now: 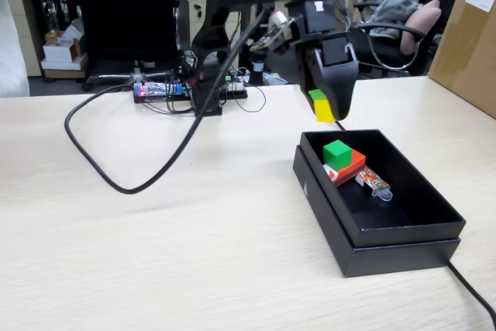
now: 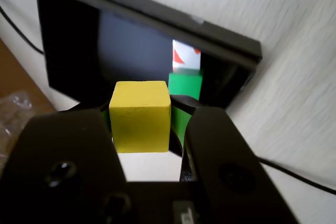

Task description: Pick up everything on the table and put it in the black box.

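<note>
Gripper point(image 2: 140, 129) clamps the yellow cube point(image 2: 140, 115) above the black box's point(image 1: 403, 232) far rim; early release risks a spill onto the table point(image 1: 155, 253).

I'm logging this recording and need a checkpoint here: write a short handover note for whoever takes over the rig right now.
Gripper: shut on the yellow cube, held in the air just beyond the far rim of the black box, as the fixed view shows.
In the box: the green cube sits on top of the red block; an orange-patterned packet lies beside them.
Done: green cube and red block are boxed.
Left: carry the yellow cube over the opening and release it. No other loose item shows on the table, only cables.
</note>
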